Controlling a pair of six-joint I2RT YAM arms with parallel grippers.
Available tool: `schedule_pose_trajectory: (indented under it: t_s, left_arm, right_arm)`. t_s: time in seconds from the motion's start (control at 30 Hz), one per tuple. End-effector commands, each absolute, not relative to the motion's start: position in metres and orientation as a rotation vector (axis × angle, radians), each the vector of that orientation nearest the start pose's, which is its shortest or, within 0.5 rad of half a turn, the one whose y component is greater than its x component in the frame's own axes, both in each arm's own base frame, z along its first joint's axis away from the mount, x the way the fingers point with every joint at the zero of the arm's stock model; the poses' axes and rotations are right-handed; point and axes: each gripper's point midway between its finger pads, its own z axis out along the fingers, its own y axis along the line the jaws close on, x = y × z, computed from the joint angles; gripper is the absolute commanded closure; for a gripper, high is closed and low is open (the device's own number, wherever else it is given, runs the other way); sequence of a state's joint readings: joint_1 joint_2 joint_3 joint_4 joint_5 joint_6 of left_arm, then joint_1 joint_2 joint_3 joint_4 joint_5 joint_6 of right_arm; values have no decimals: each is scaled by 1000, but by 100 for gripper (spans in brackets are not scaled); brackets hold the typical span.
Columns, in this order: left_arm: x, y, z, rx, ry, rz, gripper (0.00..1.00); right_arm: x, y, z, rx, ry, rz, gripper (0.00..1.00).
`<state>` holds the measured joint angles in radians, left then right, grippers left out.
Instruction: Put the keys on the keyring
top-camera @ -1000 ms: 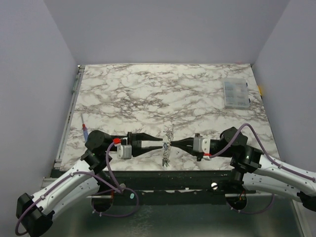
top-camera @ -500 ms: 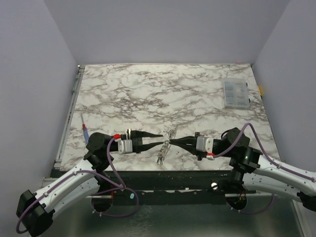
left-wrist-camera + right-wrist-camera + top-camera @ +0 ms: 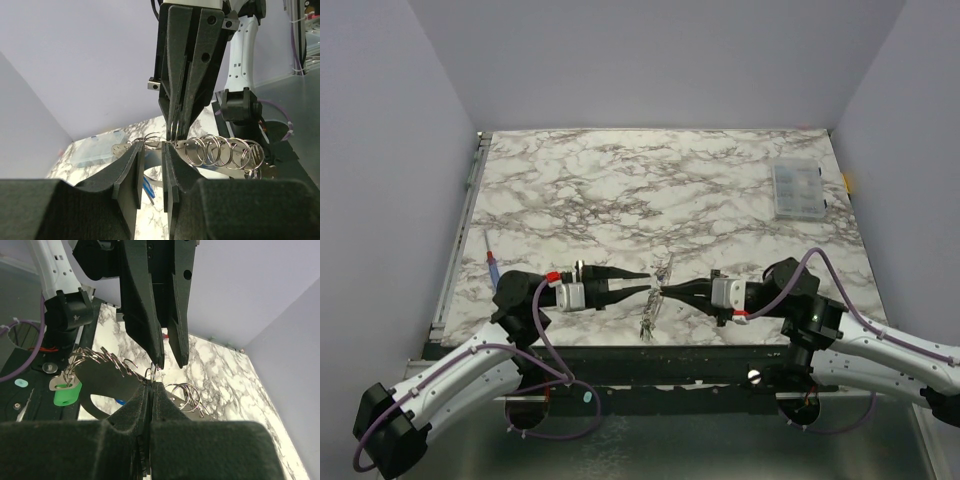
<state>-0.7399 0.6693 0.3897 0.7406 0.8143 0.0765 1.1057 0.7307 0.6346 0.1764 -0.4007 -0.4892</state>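
The keyring (image 3: 664, 268) is a thin metal strip carrying several wire loops (image 3: 220, 150), held off the table between both arms near the front edge. My right gripper (image 3: 665, 291) is shut on the strip's edge (image 3: 150, 385). My left gripper (image 3: 651, 288) faces it tip to tip; its jaws stand a little apart (image 3: 151, 146), a loop lies at their tips, and nothing sits in the gap. Keys hang from the strip's near end (image 3: 648, 322). One with a green head (image 3: 67, 394) and one with a blue head (image 3: 146, 186) show under it.
A thin screwdriver (image 3: 492, 262) with a red-and-blue handle lies by the table's left edge. A clear compartment box (image 3: 797, 190) sits at the far right. The table's front edge (image 3: 650, 347) runs just under the hanging keys.
The left wrist has rolled and lifted slightly, its fingertips still against the keyring. The right gripper has kept its hold and barely shifted.
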Motion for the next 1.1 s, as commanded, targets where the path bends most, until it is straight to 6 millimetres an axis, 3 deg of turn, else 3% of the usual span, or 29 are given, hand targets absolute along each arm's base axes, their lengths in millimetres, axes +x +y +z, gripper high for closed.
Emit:
schedule_pose_trajectory:
  t_s: [0.0, 0.27, 0.7, 1.07]
  left_arm:
    - [100, -269, 316, 1151, 680, -1054, 73]
    - [95, -267, 312, 1164, 670, -1059, 60]
    - [89, -267, 310, 1191, 652, -1077, 61]
    - [95, -263, 318, 1141, 652, -1033, 61]
  right_arm:
    - [93, 308, 325, -1302, 771, 806, 99]
    - [95, 307, 328, -1300, 767, 795, 99]
    - [97, 309, 329, -1309, 762, 776, 99]
    - [100, 311, 324, -1334, 781, 758, 99]
